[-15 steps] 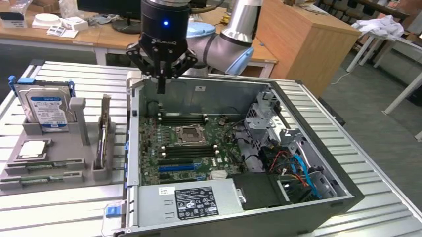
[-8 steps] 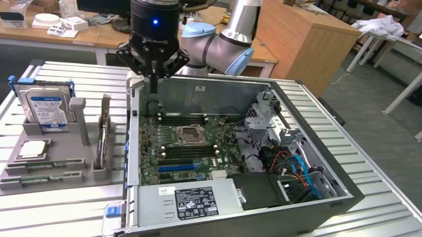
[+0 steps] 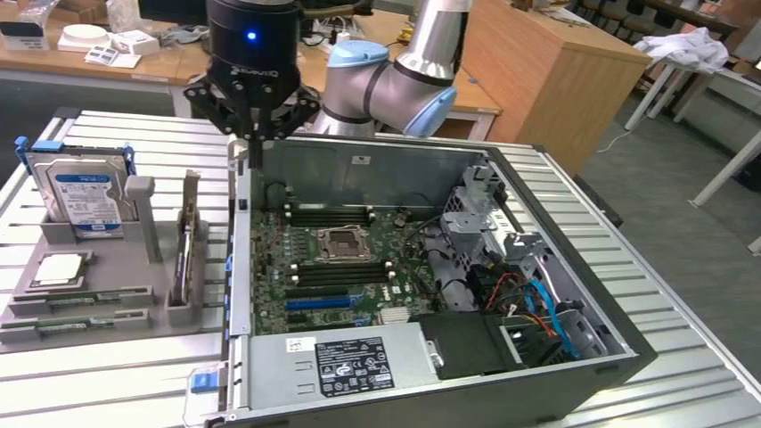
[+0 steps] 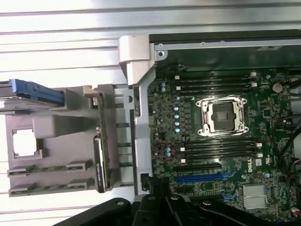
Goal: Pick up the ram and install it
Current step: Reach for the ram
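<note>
Dial laid over the exterior view, centred on the CPU socket [image 3: 345,241], 12 pointing to the far side

At 6, nearest: power supply [image 3: 339,361] with a black-and-white label, across the near end of the open computer case [image 3: 594,357]. The case lies on its side on a slatted metal table [image 3: 107,379]

At 8 to 9, outside the case wall: grey holder [image 3: 143,308] on the table
- the ram [image 3: 81,298] lies flat in a slot at the holder's near end, green edge showing, well apart from the gripper
- second stick [image 3: 66,326] of the same kind in the next slot, just nearer
- processor chip [image 3: 60,267] flat in a square recess, just beyond the ram
- expansion card [image 3: 187,241] standing on edge along the holder's side next to the case
- hard drive [image 3: 85,192], blue label, upright at the holder's far end, about 10

Centre: green motherboard [image 3: 285,294] in the case floor. Dark memory slots [image 3: 339,272] run in rows just beside the socket, at 6 and at 12

At 11: gripper [image 3: 253,150] hangs above the far corner of the case wall, pointing straight down. Fingers clenched together, nothing seen between them

At 12, beyond: silver and blue arm [image 3: 405,80] bending up behind the case. Wooden desks [image 3: 535,62] farther back
</note>
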